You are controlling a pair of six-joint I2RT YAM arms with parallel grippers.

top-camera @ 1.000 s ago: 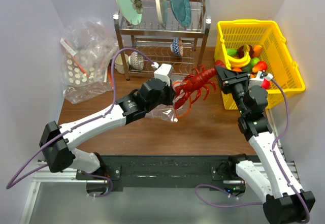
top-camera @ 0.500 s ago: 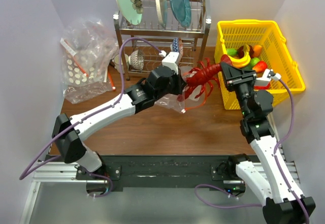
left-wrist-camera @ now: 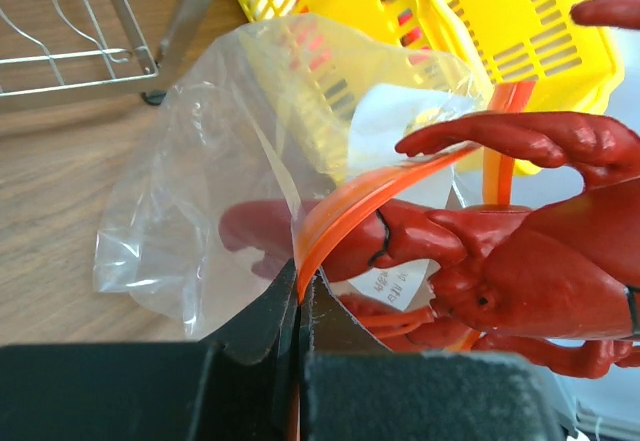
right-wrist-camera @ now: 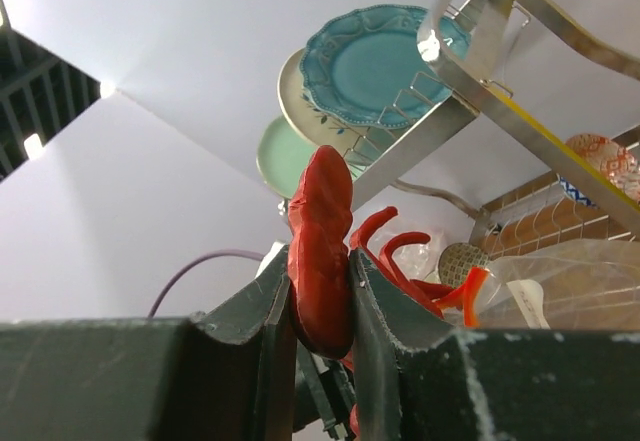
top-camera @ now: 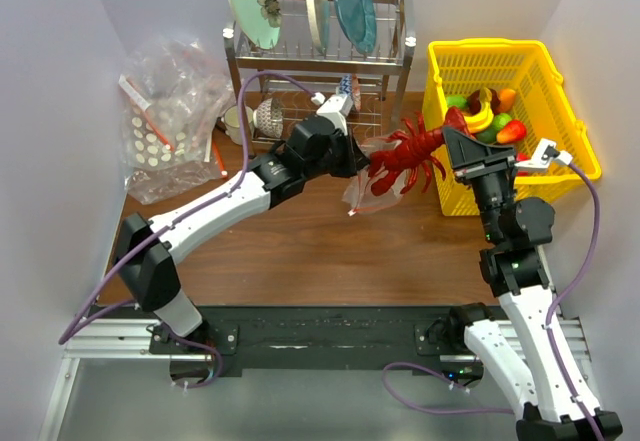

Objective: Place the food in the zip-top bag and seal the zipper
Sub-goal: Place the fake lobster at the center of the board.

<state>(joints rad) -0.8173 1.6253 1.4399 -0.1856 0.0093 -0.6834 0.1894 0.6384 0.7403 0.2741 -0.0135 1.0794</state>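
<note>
The glossy red lobster (top-camera: 405, 156) hangs in the air between the arms. My right gripper (top-camera: 452, 147) is shut on its tail, which sits clamped between the fingers in the right wrist view (right-wrist-camera: 320, 261). My left gripper (top-camera: 352, 161) is shut on the top edge of the clear zip-top bag (top-camera: 366, 187), pinching the orange zipper strip (left-wrist-camera: 350, 211) at its fingertips (left-wrist-camera: 300, 286). The bag (left-wrist-camera: 200, 181) hangs open. One lobster (left-wrist-camera: 520, 271) claw reaches past the strip and shows red through the plastic. Other toy food (top-camera: 485, 111) lies in the yellow basket.
The yellow basket (top-camera: 510, 46) stands at the back right, close behind the lobster. A metal dish rack (top-camera: 320, 61) with plates fills the back centre, its foot (left-wrist-camera: 160, 86) near the bag. A heap of clear dotted bags (top-camera: 165, 121) lies at the back left.
Both arms have moved right and towards the back. The left gripper carried the bag over beside the basket, and the right gripper with the lobster shifted right, the claws staying at the bag's mouth.
</note>
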